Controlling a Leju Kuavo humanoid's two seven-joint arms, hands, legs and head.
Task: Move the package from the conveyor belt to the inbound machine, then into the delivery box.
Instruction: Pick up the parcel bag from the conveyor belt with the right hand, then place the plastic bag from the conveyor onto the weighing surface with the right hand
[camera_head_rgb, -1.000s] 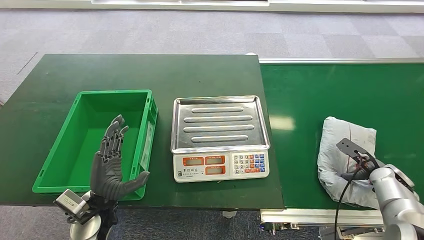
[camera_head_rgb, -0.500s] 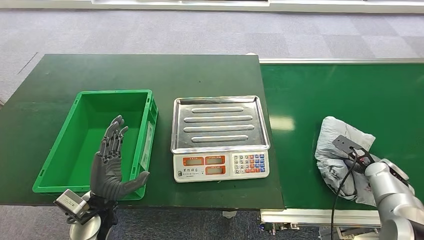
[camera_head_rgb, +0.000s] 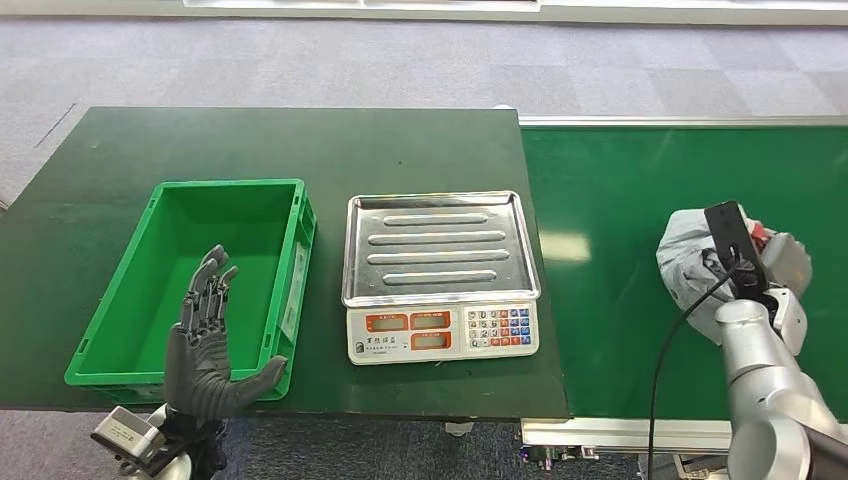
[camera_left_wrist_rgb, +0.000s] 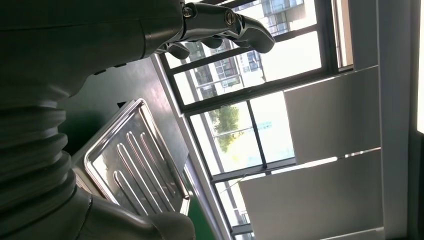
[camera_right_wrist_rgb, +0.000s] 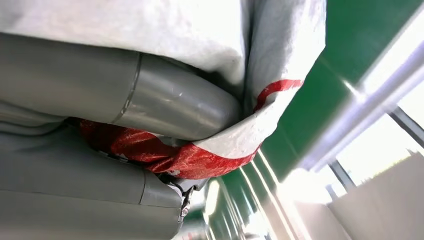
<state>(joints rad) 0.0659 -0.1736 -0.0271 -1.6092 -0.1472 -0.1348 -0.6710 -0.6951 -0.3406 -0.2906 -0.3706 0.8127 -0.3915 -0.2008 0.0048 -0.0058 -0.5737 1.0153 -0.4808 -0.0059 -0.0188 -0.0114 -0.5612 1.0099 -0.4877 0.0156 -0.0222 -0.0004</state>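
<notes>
One package (camera_head_rgb: 690, 255), a crumpled grey plastic mailer bag with a red and white patch, is sitting in the right hand (camera_head_rgb: 745, 270) above the green conveyor belt (camera_head_rgb: 620, 210), near the belt's right part. The bag is bunching up around the hand, and a black bracket on the wrist is hiding most of the fingers in the head view. In the right wrist view the thick grey thumb (camera_right_wrist_rgb: 180, 107) is pressing into the package (camera_right_wrist_rgb: 210, 35), with grey film lying on one side of it and the red film wedged on the other side, against the hand's cover; so the right hand is grasping the package.

One green plastic crate (camera_head_rgb: 200, 270) is standing on the dark green table (camera_head_rgb: 300, 140), and just beside it, toward the belt, one electronic weighing scale (camera_head_rgb: 440, 275) with a ribbed steel pan and a keypad is standing. Crate and scale are well apart from the package.

The left hand (camera_head_rgb: 205, 345) is hovering upright in front of the crate's near wall, palm facing the scale, fingers spread and straight, thumb sticking out, holding nothing. The left wrist view is showing its dark fingertips (camera_left_wrist_rgb: 240, 25) slightly bent over the scale's pan (camera_left_wrist_rgb: 135, 170), with windows behind.
</notes>
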